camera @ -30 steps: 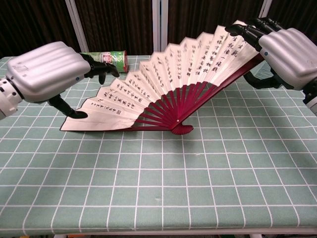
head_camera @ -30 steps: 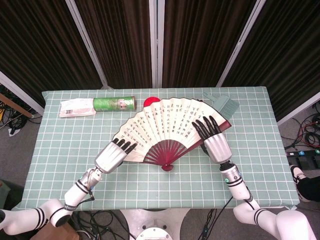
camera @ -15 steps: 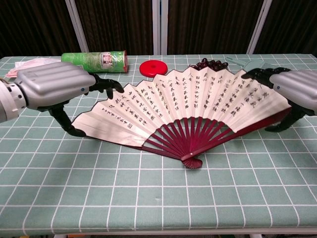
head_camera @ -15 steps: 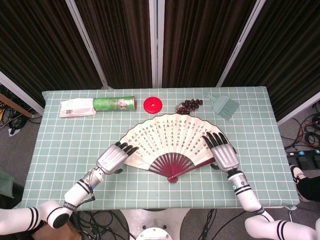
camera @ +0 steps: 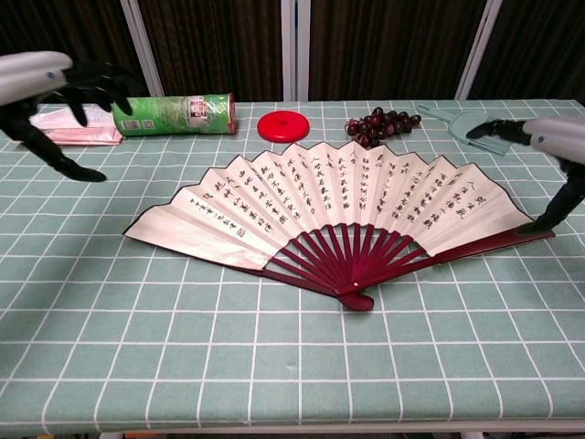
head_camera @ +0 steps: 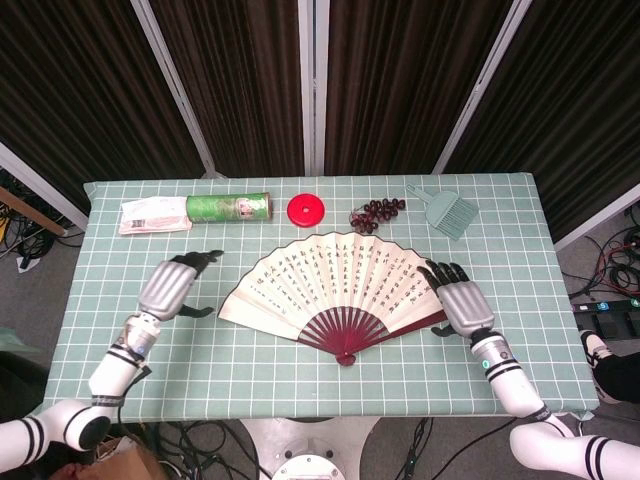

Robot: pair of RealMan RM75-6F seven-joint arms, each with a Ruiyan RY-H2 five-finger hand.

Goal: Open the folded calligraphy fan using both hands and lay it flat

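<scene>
The calligraphy fan [head_camera: 335, 280] lies spread open and flat on the green checked table [head_camera: 300, 370], paper leaf with black writing facing up, dark red ribs meeting at the pivot near the front. In the chest view the fan [camera: 320, 206] spans the middle of the table. My left hand [head_camera: 170, 287] hovers well left of the fan, fingers apart, holding nothing; the chest view shows the left hand [camera: 37, 78] raised at the far left. My right hand [head_camera: 462, 303] is at the fan's right end, fingers spread above it. The right hand [camera: 558, 137] has its thumb down beside the red end rib.
Along the far edge stand a green can [head_camera: 229, 208] lying on its side, a pink-white packet [head_camera: 153, 215], a red disc [head_camera: 305, 210], a bunch of dark grapes [head_camera: 377, 211] and a teal brush [head_camera: 445, 210]. The grapes lie just behind the fan's top edge.
The fan came down flat onto the table. My left hand let go of its left end and moved away left. My right hand slid to the fan's right end and loosened.
</scene>
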